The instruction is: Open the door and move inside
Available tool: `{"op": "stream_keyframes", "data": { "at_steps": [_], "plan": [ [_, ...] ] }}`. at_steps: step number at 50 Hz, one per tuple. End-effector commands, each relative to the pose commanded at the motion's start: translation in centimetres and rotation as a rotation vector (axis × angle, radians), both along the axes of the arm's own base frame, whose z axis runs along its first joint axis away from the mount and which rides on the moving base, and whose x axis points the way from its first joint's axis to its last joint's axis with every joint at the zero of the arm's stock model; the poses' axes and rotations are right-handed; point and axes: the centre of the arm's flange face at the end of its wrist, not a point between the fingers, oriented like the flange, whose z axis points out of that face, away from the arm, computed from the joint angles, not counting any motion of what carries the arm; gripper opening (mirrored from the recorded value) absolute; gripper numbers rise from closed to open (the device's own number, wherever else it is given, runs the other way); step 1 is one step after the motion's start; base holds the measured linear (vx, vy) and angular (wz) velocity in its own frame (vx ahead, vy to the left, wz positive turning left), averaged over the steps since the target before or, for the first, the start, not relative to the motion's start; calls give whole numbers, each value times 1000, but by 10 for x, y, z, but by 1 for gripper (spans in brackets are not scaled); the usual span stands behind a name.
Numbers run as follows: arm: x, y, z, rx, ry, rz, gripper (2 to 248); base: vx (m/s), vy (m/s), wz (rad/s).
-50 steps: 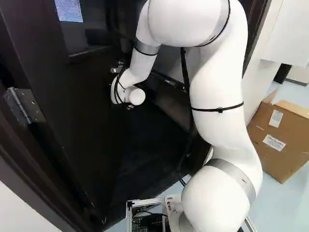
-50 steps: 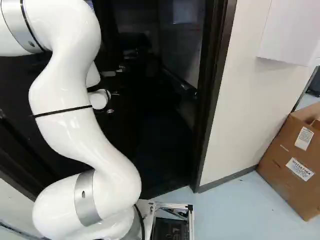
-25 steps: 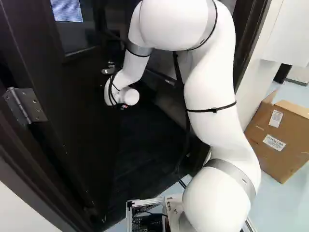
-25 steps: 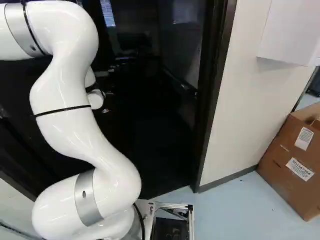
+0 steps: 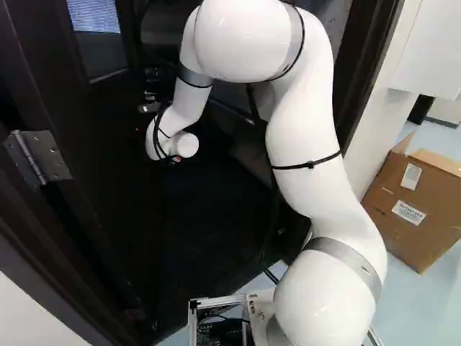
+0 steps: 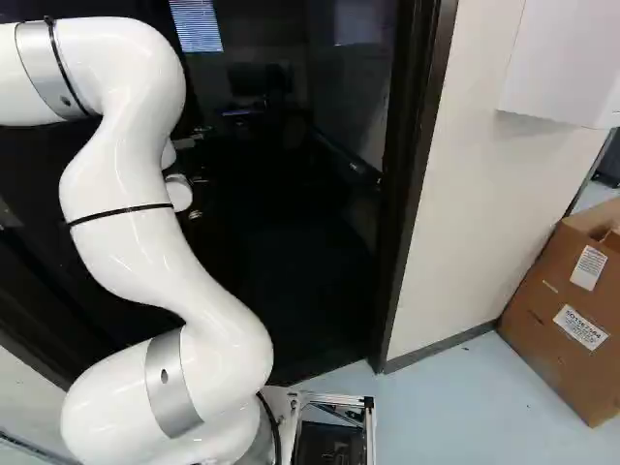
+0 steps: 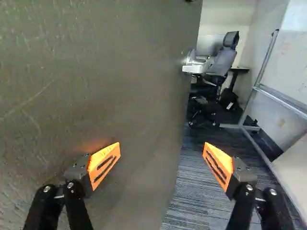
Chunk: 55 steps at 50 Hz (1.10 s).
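While the end effector [image 7: 162, 148] stands released, door [image 7: 105, 86] close ahead, chair [image 7: 223, 61] beyond its edge, cardboard box [image 6: 557, 315] by wall [image 6: 484, 213]

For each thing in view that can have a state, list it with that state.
Door: standing open
Door handle: not gripped
Gripper: jaws open, holding nothing
Arm: bent, reaching into the doorway
Cardboard box: top flaps up
Office chair: unoccupied
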Motion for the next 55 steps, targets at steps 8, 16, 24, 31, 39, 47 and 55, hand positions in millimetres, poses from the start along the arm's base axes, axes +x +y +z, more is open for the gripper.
{"op": "stream_keyframes", "data": {
  "at_steps": [8,16,24,31,39,47,55],
  "plan": [
    [0,14,-1,-5,-11,34,247,0,0,0],
    [-1,28,-3,-11,-22,68,247,0,0,0],
    [-1,41,-4,-15,-33,102,247,0,0,0],
    [0,54,-5,-19,-44,130,247,0,0,0],
    [0,67,-7,-23,-57,162,247,0,0,0],
    [-1,81,-9,-28,-70,195,247,0,0,0],
    [-2,94,-10,-36,-84,233,247,0,0,0]
  ]
}}
